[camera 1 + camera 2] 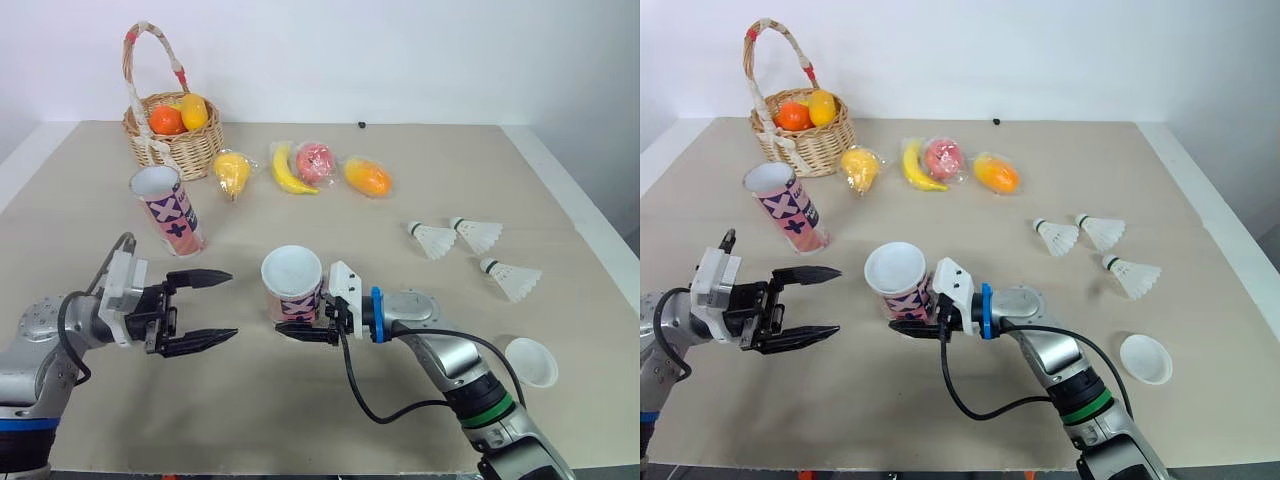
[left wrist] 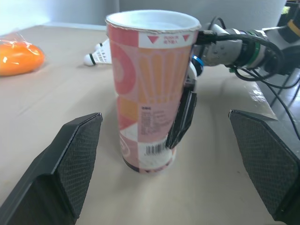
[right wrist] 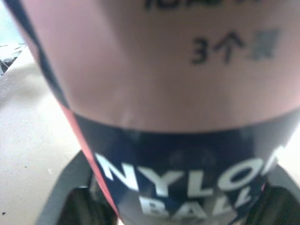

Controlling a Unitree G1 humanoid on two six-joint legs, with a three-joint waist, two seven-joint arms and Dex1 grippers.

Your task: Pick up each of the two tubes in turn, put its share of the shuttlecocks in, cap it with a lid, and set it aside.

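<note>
Shuttlecock tube (image 1: 292, 285), printed cardboard, stands upright at the near centre of the table (image 1: 400, 330). The right gripper (image 1: 298, 331) is closed on its lower wall, a finger on either side. Its white top could be a lid or an open mouth; I cannot tell which. The left gripper (image 1: 232, 305) is level with the tube and just beside it, spread wide and holding nothing.

Judgement: the tube is light, thin-walled and smooth. A hard squeeze would likely dent it and a weak one let it slip. Best taken low to mid wall, leaving the rim clear.

Count:
- One loose lid (image 1: 530, 361), near right.
- Three shuttlecocks (image 1: 432, 240), further right and apart from the tube.
- A second tube (image 1: 168, 208), far left, upright.
- Four wrapped fruits (image 1: 291, 168), in a row beyond.
- One wicker basket (image 1: 170, 140), holding fruit.
</note>
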